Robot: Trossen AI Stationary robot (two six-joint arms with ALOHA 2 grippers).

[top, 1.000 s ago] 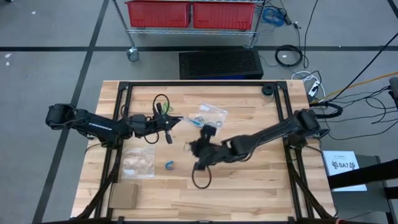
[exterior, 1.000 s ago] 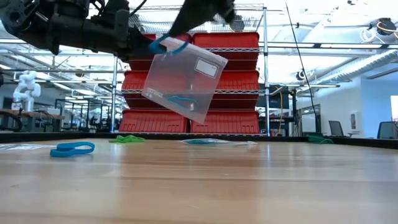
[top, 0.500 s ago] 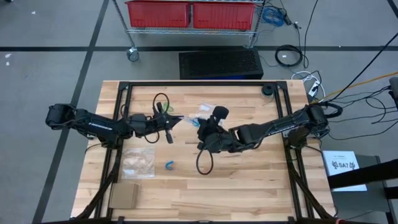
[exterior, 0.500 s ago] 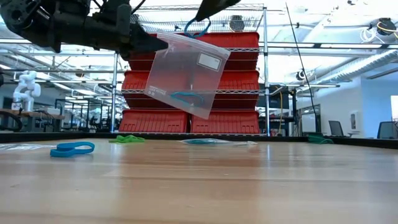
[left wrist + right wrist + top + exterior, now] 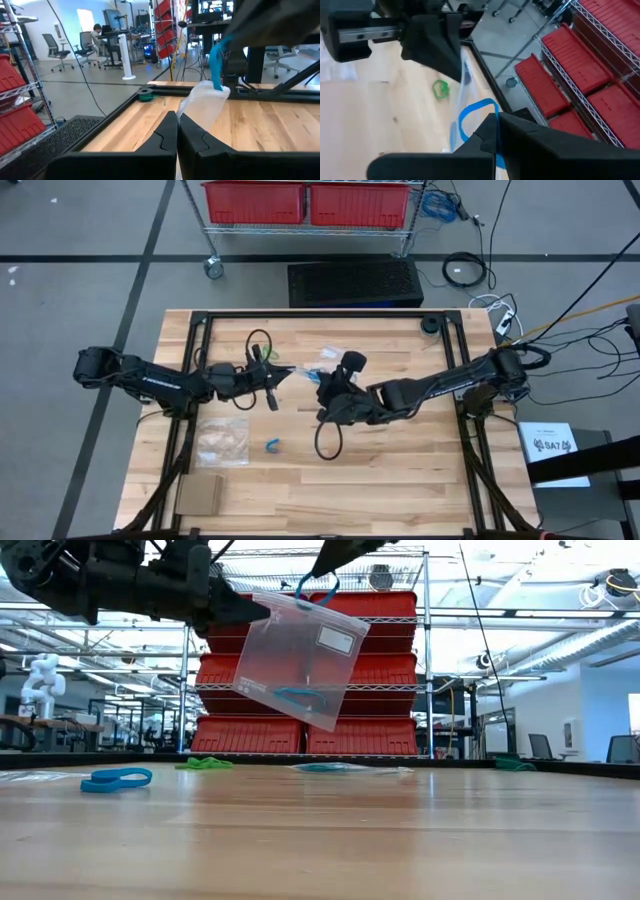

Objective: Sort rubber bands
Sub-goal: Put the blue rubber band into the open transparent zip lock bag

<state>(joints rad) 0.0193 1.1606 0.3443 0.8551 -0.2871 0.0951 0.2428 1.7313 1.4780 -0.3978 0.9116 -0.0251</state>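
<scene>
A clear plastic bag [image 5: 300, 660] hangs in the air over the table's middle, a blue rubber band [image 5: 295, 696] lying inside it. My left gripper [image 5: 262, 608] is shut on the bag's upper edge. My right gripper [image 5: 322, 572] is shut on another blue rubber band [image 5: 314, 588], just above the bag's mouth. In the high view the two grippers [image 5: 278, 374] [image 5: 322, 385] meet near the bag [image 5: 322, 360]. A third blue band [image 5: 272, 445] lies flat on the wood. My left gripper pinches the bag's upper corner [image 5: 189, 106] between its two shut fingers, coming level from the table's left. The bag is lifted clear and hangs tilted below the hold. My right gripper pinches the blue band's top [image 5: 489, 107] between shut fingers, from above. The loop [image 5: 314, 590] hangs below the fingertips, over the bag's mouth.
A green band [image 5: 205, 763] and a teal band on a flat clear bag [image 5: 335, 768] lie toward the far side. Another clear bag [image 5: 222, 440] and a brown card [image 5: 200, 492] lie near the left front. Black frame rails [image 5: 320, 314] border the table.
My right gripper has carried the blue band from the table's middle up and toward the far edge, to a spot over the bag's mouth, and is still moving. The hanging bag swung slightly toward the right. My left gripper has kept its place.
</scene>
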